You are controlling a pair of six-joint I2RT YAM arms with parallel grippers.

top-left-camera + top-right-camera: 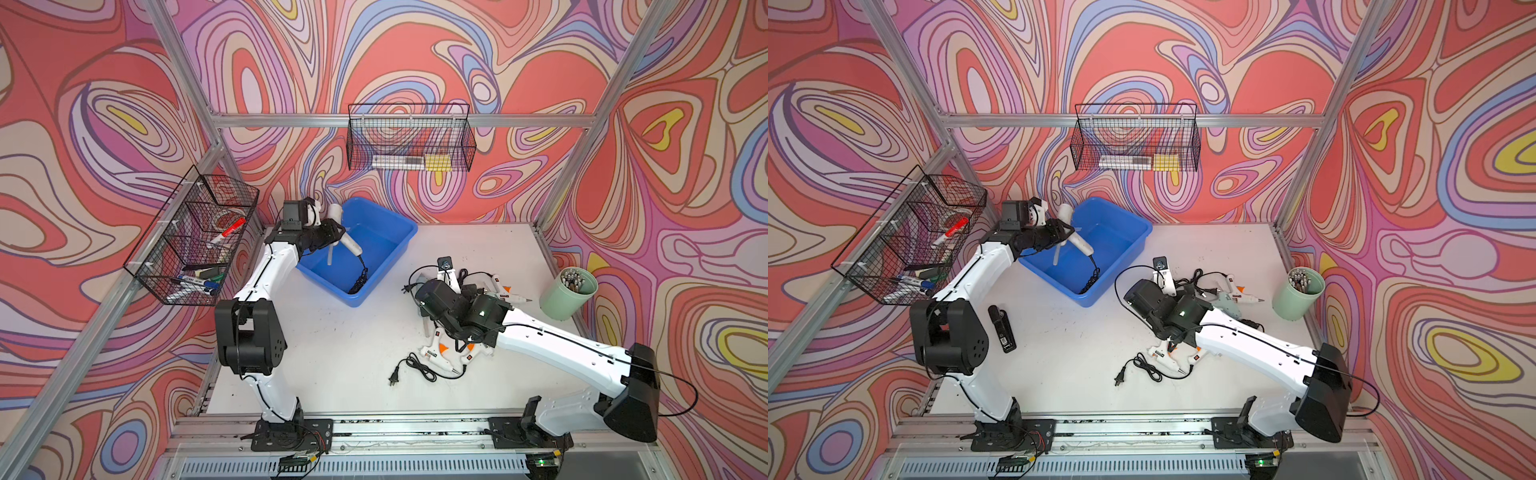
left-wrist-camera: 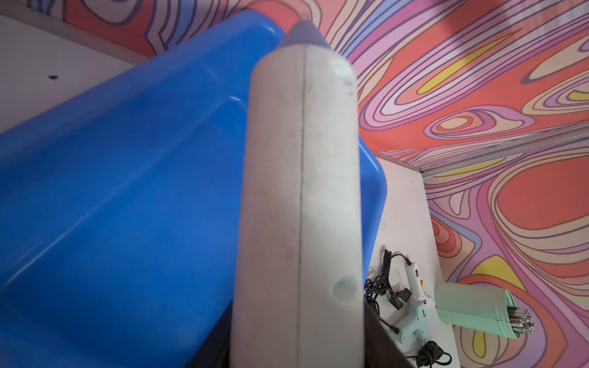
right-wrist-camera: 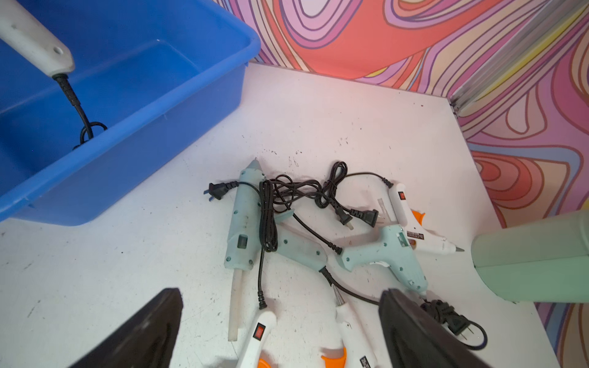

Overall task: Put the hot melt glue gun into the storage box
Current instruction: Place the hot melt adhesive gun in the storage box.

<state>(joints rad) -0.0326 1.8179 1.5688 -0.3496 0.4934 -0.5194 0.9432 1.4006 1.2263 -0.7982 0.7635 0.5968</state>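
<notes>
My left pincer (image 1: 341, 235) is clamped on one hot melt glue gun (image 1: 352, 246), a cream-white one. It holds the gun tilted in the air over the left part of the storage box (image 1: 374, 283), above the blue floor. The gun's black cord (image 1: 360, 279) hangs from the handle end, and its coil lies inside the box by the near wall. There is one such box, standing at the far left of the tabletop (image 1: 332, 353).

My right pincer (image 3: 280, 328) has its jaws spread wide and grips nothing. It hovers over a heap of glue guns on the right half of the tabletop, well apart from the box. I count five guns lying there. Two pale teal glue guns (image 3: 242, 229) (image 3: 385, 255) lie in the middle of the heap, one of them with a glue stick poking from its back. Three white glue guns with orange triggers make up the rest: one (image 3: 414, 223) just beside the second teal one, and two (image 3: 258, 337) (image 3: 350, 331) on the near side, below my open jaws. Black cords tangle across them. With the one I hold, that makes six guns.

Farther right stands one pale green cup (image 1: 569, 293) filled with thin sticks. Two black wire baskets hang on the walls, one on the left (image 1: 195, 237) and one at the far side (image 1: 411, 141).
</notes>
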